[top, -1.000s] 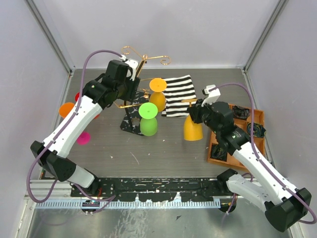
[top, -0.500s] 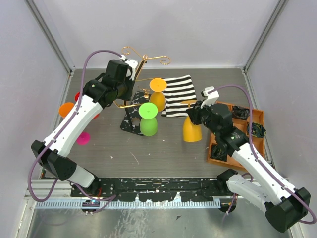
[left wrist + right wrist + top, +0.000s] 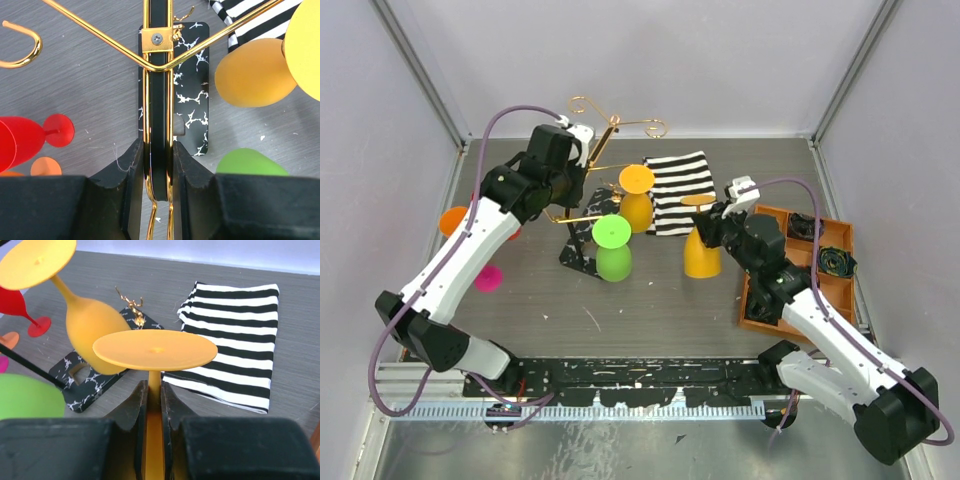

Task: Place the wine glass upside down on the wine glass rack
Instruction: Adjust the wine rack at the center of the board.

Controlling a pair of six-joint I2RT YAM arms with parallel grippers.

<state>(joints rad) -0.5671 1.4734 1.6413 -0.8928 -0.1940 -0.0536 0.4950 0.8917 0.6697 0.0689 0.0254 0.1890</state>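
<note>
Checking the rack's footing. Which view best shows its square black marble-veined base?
Left wrist: the black marble-veined base lies mostly open, the gold-edged post crossing it. Top external shows a corner beside the green wine glass; right wrist, part behind an orange wine glass.

Robot laboratory test cell. Plain pale walls (image 3: 650, 60) on aluminium posts (image 3: 422, 75) enclose a grey desk (image 3: 650, 310) behind and beside the left tool (image 3: 584, 168) and right tool (image 3: 712, 222). Two cabled arms (image 3: 470, 245) are bolted to a perforated black rail (image 3: 650, 372) nearer than both tools.
</note>
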